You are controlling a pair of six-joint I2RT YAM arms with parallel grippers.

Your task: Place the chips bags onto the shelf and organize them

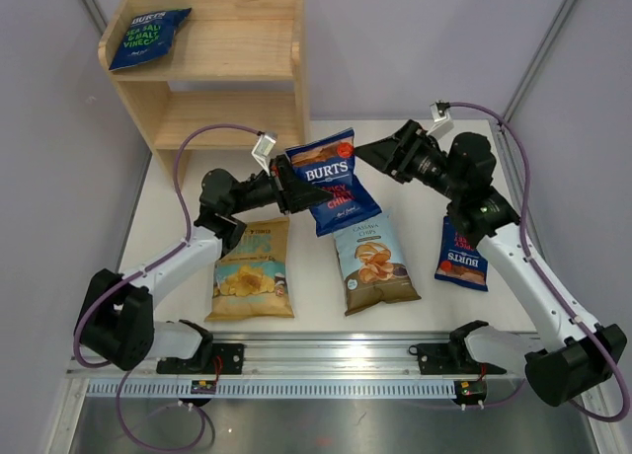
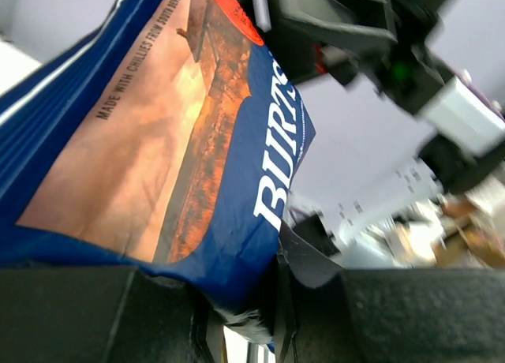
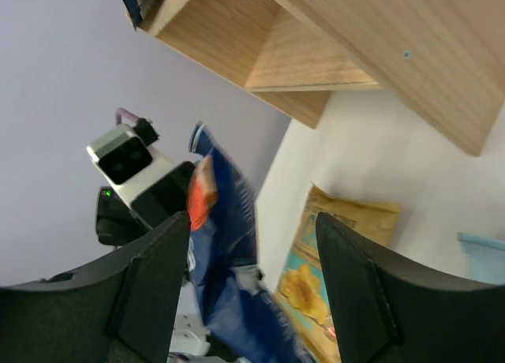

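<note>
Left end effector (image 1: 287,184) clamps a raised bag (image 1: 331,178); right end effector (image 1: 367,154) gapes empty. We count one bag (image 1: 148,37) on the shelf (image 1: 247,54), three bags (image 1: 372,262) left on the surface (image 1: 314,286).

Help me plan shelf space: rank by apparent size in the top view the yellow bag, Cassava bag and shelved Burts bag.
1. Yellow bag and Cassava bag: largest, too alike to rank.
2. Shelved Burts bag: clearly smaller.

A dark-blue Burts bag (image 1: 327,178) with an orange-red panel, a yellow bag (image 1: 251,274), a pale-blue-and-brown bag (image 1: 373,262), a pale wood shelf (image 1: 247,41), a white table (image 1: 314,276).
</note>
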